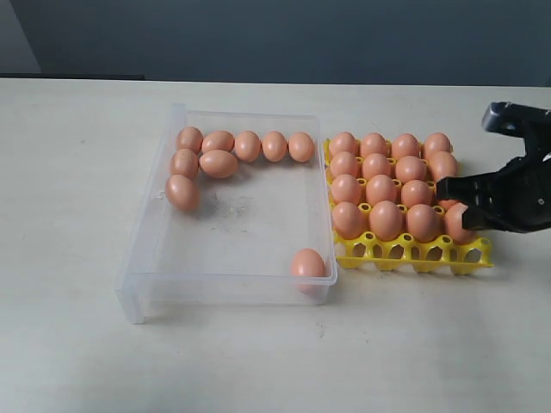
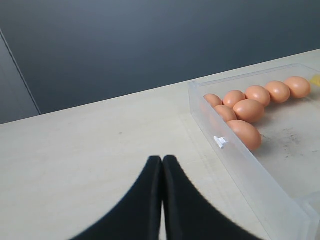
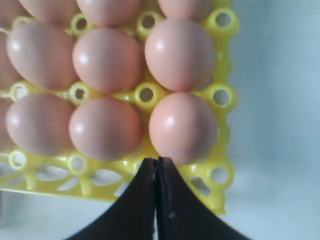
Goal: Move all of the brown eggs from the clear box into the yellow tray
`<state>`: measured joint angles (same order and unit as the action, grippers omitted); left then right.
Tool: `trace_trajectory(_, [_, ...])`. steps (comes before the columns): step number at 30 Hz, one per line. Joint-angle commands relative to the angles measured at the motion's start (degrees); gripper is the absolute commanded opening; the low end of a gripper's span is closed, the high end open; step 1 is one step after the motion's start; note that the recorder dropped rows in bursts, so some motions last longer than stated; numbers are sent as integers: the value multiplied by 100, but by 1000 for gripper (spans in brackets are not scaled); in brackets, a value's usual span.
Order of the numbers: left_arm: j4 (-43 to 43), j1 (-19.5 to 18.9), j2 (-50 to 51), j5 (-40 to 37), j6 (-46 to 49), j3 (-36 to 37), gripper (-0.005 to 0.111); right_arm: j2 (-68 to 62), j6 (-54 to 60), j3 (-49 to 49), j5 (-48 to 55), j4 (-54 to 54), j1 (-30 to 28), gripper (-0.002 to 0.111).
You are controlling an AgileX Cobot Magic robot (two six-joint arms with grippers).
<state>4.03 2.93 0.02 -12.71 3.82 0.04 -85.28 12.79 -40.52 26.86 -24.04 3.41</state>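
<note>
The clear box (image 1: 138,258) holds several brown eggs (image 1: 219,163) along its far and left walls. One more egg (image 1: 308,262) lies in its near right corner. Beside it, the yellow tray (image 1: 413,255) carries several eggs (image 1: 385,217), and its front row of cups is bare. My right gripper (image 1: 446,194) is shut and holds nothing. It hangs over the tray's right side. In the right wrist view, its tips (image 3: 157,161) sit just short of a corner egg (image 3: 183,127) in the tray (image 3: 222,95). My left gripper (image 2: 162,159) is shut and empty over the table beside the box (image 2: 250,160).
The pale table (image 1: 77,172) spreads round the box and tray. A dark wall (image 1: 275,34) stands behind its far edge. A small white clip (image 2: 220,142) sticks out of the box's left wall.
</note>
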Motion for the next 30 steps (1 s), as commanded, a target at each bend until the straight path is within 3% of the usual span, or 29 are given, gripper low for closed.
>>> trace_trajectory(1, [0, 3, -2, 84, -17, -4, 0, 400, 70, 7, -146, -130, 5, -1])
trace_trajectory(7, [0, 3, -2, 84, -17, -4, 0, 240, 83, -91, -374, -219, 5, -1])
trace_trajectory(14, [0, 3, -2, 84, -17, -4, 0, -395, 252, -937, -826, -112, 5, -1])
trace_trajectory(23, [0, 3, -2, 84, -17, -4, 0, -1571, 249, -2217, -622, 186, 5, -1])
trace_trajectory(30, [0, 3, -2, 84, -17, -4, 0, -1921, 239, -2324, -258, 429, 5, -1])
